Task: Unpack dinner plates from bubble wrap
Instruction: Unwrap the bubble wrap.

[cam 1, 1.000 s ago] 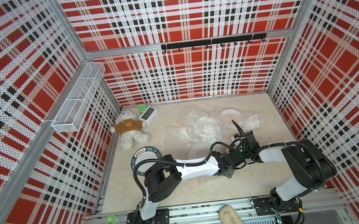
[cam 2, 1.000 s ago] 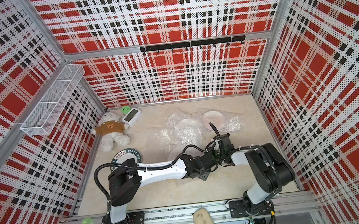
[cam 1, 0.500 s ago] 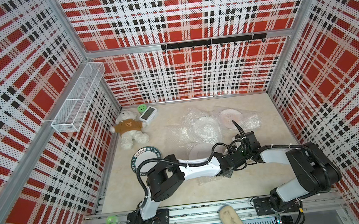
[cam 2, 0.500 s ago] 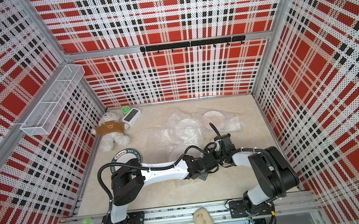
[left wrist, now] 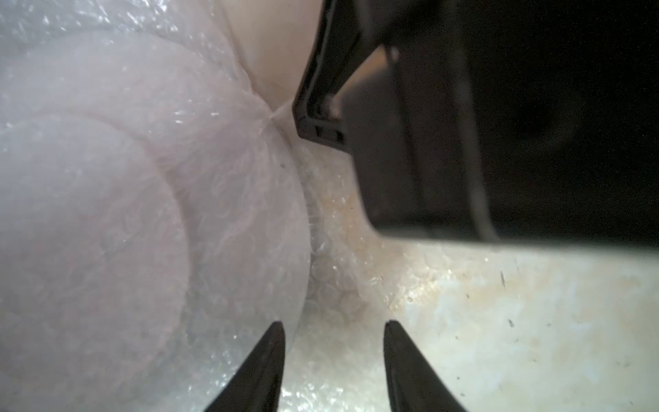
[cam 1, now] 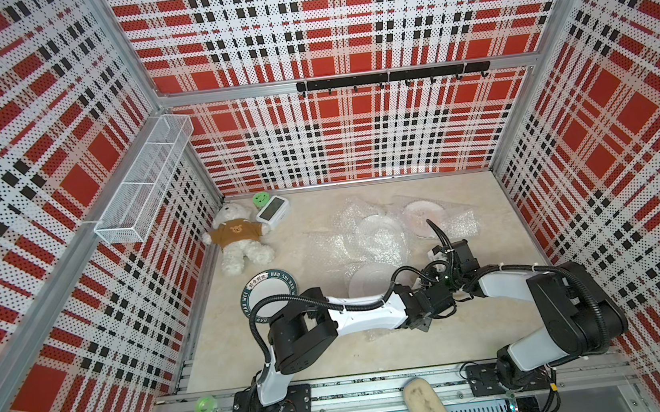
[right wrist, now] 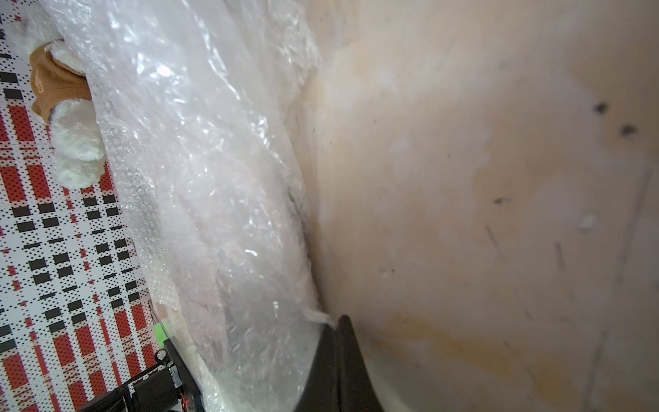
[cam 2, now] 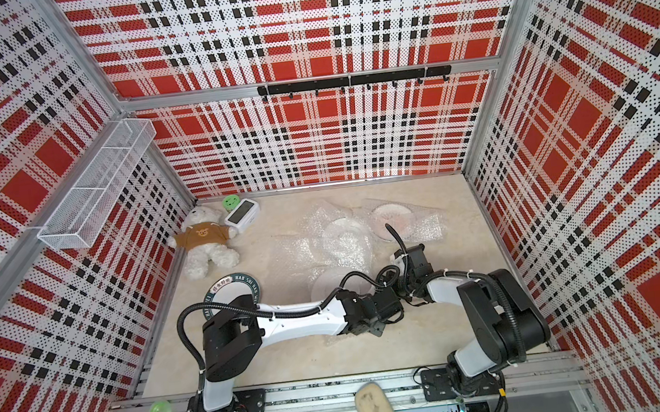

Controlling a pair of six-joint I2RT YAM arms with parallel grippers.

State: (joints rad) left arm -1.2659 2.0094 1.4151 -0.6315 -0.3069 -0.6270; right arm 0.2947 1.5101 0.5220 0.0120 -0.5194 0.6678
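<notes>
- right gripper [right wrist: 337, 321]: the jaws are pressed together. A wisp of bubble wrap [right wrist: 199, 178] is pinched at the tips, and the film is drawn to a point there.
- left gripper [left wrist: 334, 333]: the fingers are held moderately apart and nothing is clamped between them. One tip is set over the rim of the nearest wrapped plate [left wrist: 89, 221], the other over film lying on the table [cam 1: 336, 357]. The right gripper's black body is seen just beyond it.
- nearest wrapped plate: it is found front centre of the table in both top views, just beside the two grippers, and is covered by film.
- middle plate [cam 1: 379, 231]: it is placed behind the nearest one and is enclosed in crumpled wrap.
- pinkish plate [cam 1: 423, 216]: it is placed towards the back right and lies under clear film.
- dark-rimmed plate [cam 1: 268, 295]: it is unwrapped, lies bare on the table at front left, and is partly hidden by the left arm.
- teddy bear [cam 1: 239, 237] and white timer [cam 1: 272, 212]: these are lodged in the back-left corner, well apart from the wrap.
</notes>
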